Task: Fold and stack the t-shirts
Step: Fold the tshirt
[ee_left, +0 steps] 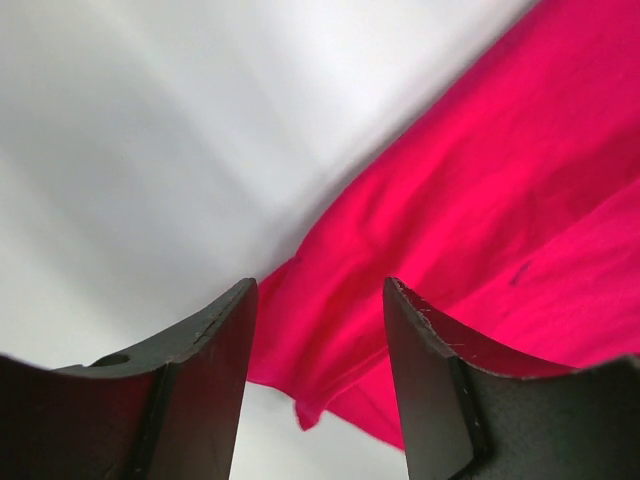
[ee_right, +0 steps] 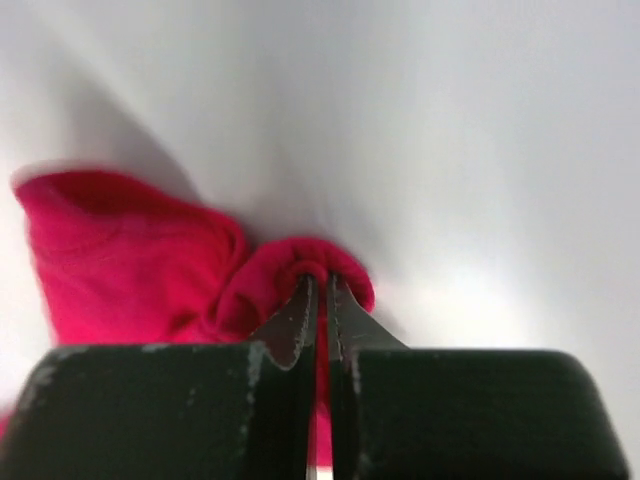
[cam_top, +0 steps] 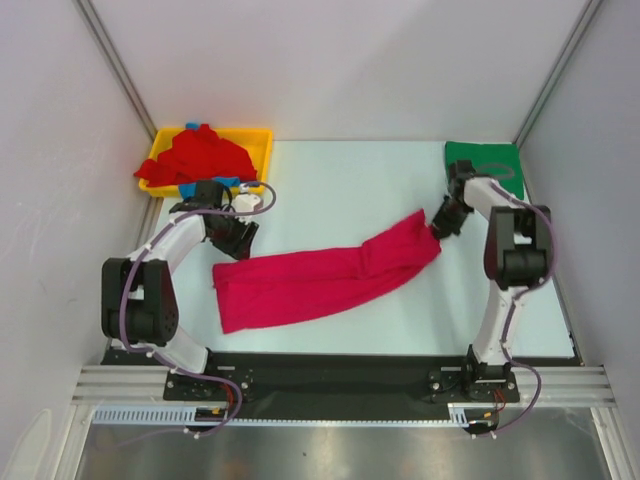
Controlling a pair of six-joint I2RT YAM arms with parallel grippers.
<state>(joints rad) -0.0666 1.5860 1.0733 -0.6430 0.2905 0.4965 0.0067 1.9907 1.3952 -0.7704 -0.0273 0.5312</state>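
Note:
A magenta-pink t-shirt (cam_top: 320, 275) lies stretched in a long band across the middle of the table. My right gripper (cam_top: 437, 228) is shut on its right end; in the right wrist view the cloth (ee_right: 130, 260) bunches around the closed fingertips (ee_right: 300, 320). My left gripper (cam_top: 238, 238) is open and empty just above the shirt's left end; in the left wrist view the shirt's edge (ee_left: 440, 230) lies between and beyond the open fingers (ee_left: 215, 350). A folded green t-shirt (cam_top: 485, 157) lies at the back right. Red (cam_top: 195, 158) and blue (cam_top: 198, 128) shirts are heaped in the tray.
The yellow plastic tray (cam_top: 262, 140) stands at the back left corner, close behind my left wrist. White walls with metal posts enclose the table on three sides. The arm bases sit on a black rail (cam_top: 330, 375) at the near edge.

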